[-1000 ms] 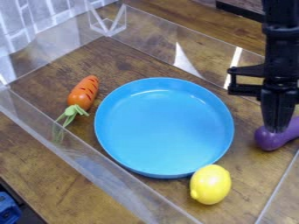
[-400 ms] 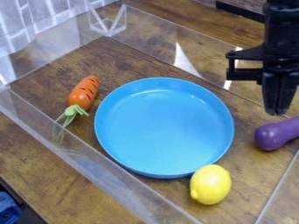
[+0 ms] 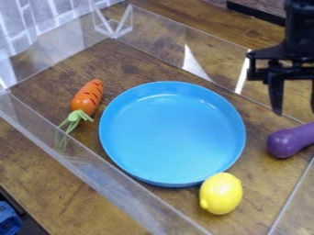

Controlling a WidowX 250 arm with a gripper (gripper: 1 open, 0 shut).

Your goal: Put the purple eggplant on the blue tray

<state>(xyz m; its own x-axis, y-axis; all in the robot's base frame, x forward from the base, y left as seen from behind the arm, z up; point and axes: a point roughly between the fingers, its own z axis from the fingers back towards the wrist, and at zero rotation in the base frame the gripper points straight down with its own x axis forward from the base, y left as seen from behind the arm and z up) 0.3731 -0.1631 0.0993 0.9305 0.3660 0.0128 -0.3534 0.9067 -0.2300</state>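
Purple eggplant (image 3: 293, 140) lies on the wooden table (image 3: 160, 64), just below the gripper (image 3: 293, 97) and apart from it, outside the blue tray (image 3: 172, 131) off to the gripper's left. Fingers hang spread and empty, pointing down. Looks light, rigid and glossy, so likely slippery under pinch. Best taken across the thick middle, not the tapering end. Yellow lemon (image 3: 221, 193) sits against the tray's lower right rim.

Carrot (image 3: 86, 96) lies left, lemon (image 3: 221, 193) front, on wood table (image 3: 147, 73).
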